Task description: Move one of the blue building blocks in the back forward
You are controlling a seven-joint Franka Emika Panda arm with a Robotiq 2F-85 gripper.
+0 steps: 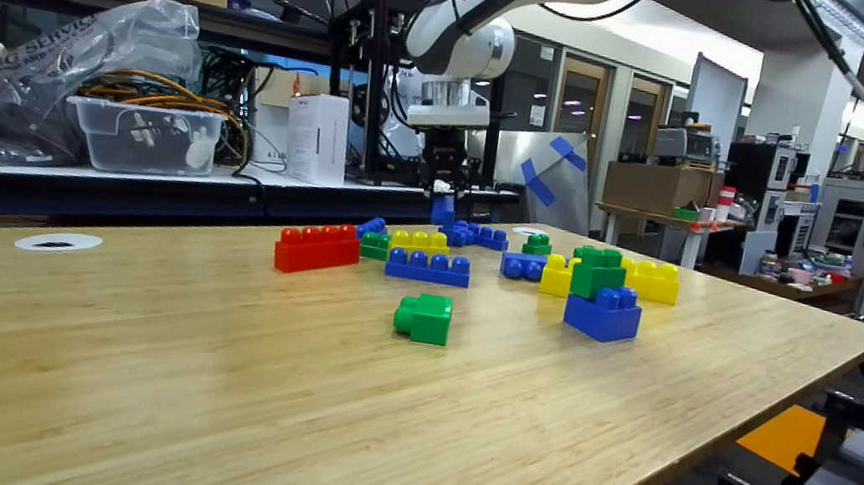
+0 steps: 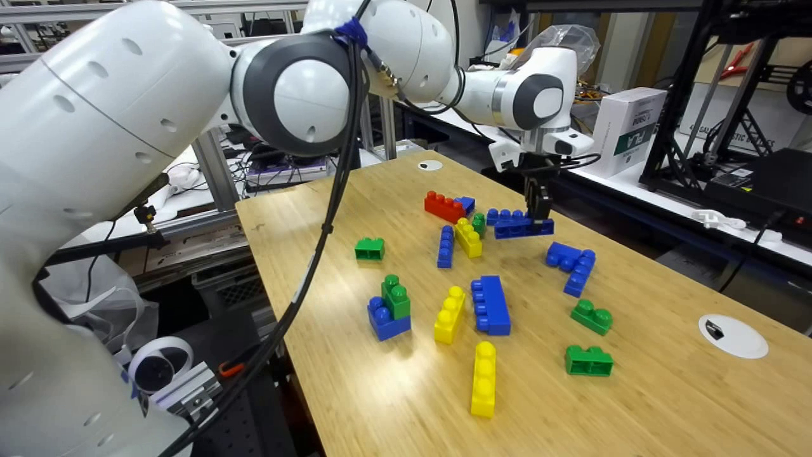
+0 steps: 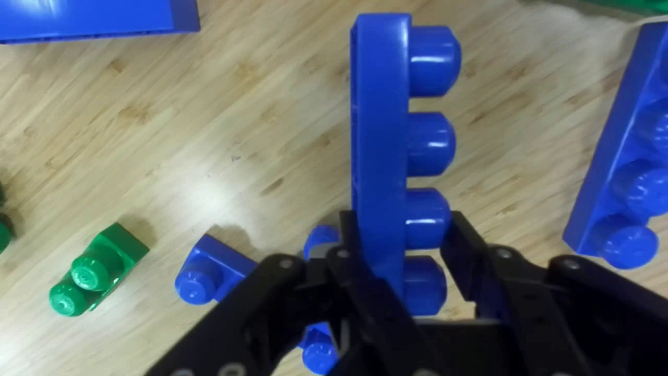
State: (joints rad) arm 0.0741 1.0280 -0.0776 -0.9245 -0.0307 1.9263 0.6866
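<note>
My gripper [image 2: 539,214] is shut on a blue building block [image 2: 515,230] with a row of several studs. In the wrist view the fingers [image 3: 402,224] press on the base side and a stud of this blue block [image 3: 383,120], near one end. The block lies on its side and looks raised a little above the table. In an exterior view the gripper [image 1: 441,180] holds the blue block [image 1: 443,211] above the back of the table. Two more blue bricks [image 2: 574,266] lie touching nearby; the gripper partly hides them in the wrist view.
Another blue brick [image 2: 501,214] lies just behind the held one. A red brick [image 2: 444,207], yellow bricks [image 2: 469,238], a long blue brick [image 2: 446,246] and a larger blue block [image 2: 495,306] stand around. A green block [image 2: 396,298] is stacked on blue. A lone green brick [image 1: 425,319] lies forward.
</note>
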